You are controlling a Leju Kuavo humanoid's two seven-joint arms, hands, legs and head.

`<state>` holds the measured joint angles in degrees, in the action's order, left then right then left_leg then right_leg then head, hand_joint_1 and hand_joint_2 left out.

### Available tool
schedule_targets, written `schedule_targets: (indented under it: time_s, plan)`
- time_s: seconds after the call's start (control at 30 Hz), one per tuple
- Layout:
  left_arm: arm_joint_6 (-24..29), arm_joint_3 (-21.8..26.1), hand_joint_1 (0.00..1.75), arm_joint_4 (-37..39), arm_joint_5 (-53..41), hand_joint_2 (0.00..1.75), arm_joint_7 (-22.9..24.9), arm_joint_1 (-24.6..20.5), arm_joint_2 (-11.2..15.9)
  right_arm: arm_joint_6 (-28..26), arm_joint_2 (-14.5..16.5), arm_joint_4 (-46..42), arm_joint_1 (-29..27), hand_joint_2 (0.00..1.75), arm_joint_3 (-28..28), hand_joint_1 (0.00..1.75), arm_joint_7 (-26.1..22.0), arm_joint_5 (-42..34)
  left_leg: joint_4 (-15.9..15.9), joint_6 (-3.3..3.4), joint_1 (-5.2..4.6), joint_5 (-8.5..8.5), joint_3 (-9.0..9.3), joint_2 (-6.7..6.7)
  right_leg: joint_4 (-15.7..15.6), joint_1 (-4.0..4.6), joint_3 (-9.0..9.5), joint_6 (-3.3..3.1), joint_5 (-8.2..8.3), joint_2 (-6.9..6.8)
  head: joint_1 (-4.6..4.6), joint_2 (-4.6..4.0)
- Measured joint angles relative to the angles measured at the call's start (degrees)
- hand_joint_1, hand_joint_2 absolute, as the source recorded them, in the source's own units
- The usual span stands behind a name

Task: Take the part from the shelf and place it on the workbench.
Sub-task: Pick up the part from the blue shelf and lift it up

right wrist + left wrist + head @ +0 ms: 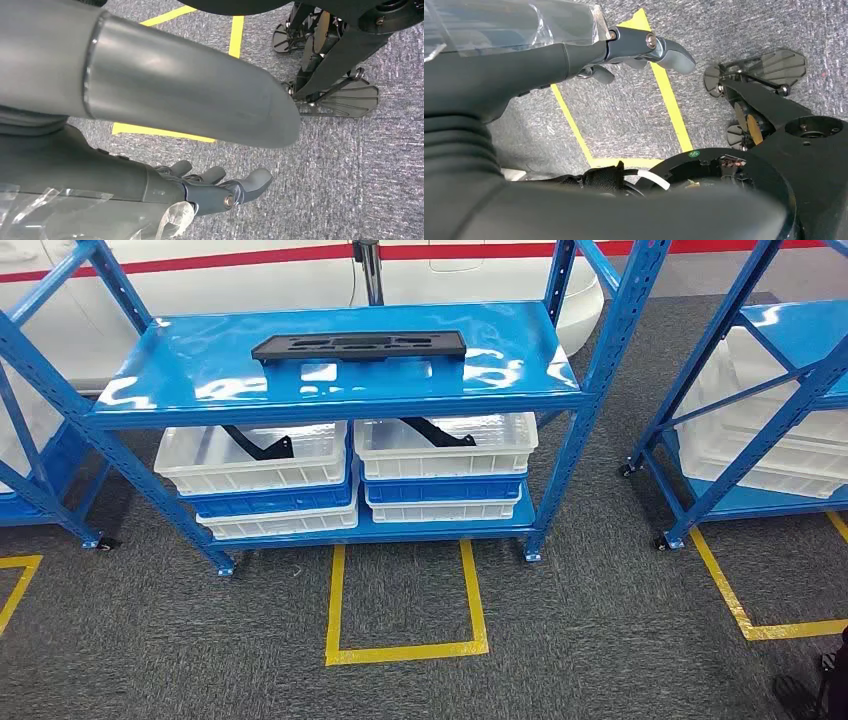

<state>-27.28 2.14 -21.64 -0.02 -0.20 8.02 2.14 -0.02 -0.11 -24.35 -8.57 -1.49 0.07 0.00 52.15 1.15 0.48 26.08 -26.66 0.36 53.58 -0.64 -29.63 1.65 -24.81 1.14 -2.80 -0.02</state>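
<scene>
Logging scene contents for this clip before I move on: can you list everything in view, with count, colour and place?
Flat part: one, black, lying on the top shelf of the middle rack.
Middle rack: one, blue metal, on casters, straight ahead.
Side racks: two, blue, one at each edge of the head view, cut off by the frame.
Bins: stacked white and blue trays on the middle rack's lower shelf; more white ones on the right rack.
Bracket parts: two, black, one in each top white bin.
Floor tape: yellow outlines on grey carpet.
Left hand: grey, empty, hanging over the floor.
Right hand: grey, empty, fingers loosely apart.
</scene>
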Motion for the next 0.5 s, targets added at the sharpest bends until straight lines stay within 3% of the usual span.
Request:
schedule_targets:
  time_s: [0.17, 0.2, 0.3, 0.33, 0.5]
  plan:
    - [0.00, 0.00, 0.00, 0.00, 0.00, 0.00, 0.00, 0.00, 0.00, 0.00, 0.00, 0.00, 0.00, 0.00, 0.00, 0.00, 0.00, 0.00, 0.00, 0.00, 0.00, 0.00, 0.00, 0.00, 0.00, 0.00, 0.00, 0.00, 0.00, 0.00, 0.00, 0.02]
    - [0.00, 0.00, 0.00, 0.00, 0.00, 0.44, 0.00, 0.00, 0.00, 0.00, 0.00, 0.00, 0.00, 0.00, 0.00, 0.00, 0.00, 0.00, 0.00, 0.00, 0.00, 0.00, 0.00, 0.00, 0.00, 0.00, 0.00, 0.00, 0.00, 0.00, 0.00, 0.02]
    - [0.00, 0.00, 0.00, 0.00, 0.00, 1.75, 0.00, 0.00, 0.00, 0.00, 0.00, 0.00, 0.00, 1.31, 0.00, 0.00, 0.00, 0.00, 0.00, 0.00, 0.00, 0.00, 0.00, 0.00, 0.00, 0.00, 0.00, 0.00, 0.00, 0.00, 0.00, 0.02]
    - [0.00, 0.00, 0.00, 0.00, 0.00, 1.75, 0.00, 0.00, 0.00, 0.00, 0.00, 0.00, 0.00, 1.75, 0.00, 0.00, 0.00, 0.01, 0.00, 0.00, 0.00, 0.00, 0.00, 0.00, 0.00, 0.00, 0.00, 0.00, 0.00, 0.00, 0.00, 0.02]
    - [0.00, -0.41, 0.00, 0.00, 0.62, 1.75, 0.00, -0.12, 0.00, -0.14, 0.00, 0.02, 0.16, 1.75, 0.15, 0.00, 0.00, 0.54, 0.00, 0.00, 0.00, 0.00, 0.00, 0.00, 0.00, 0.00, -0.01, 0.00, 0.00, 0.00, 0.00, 0.02]
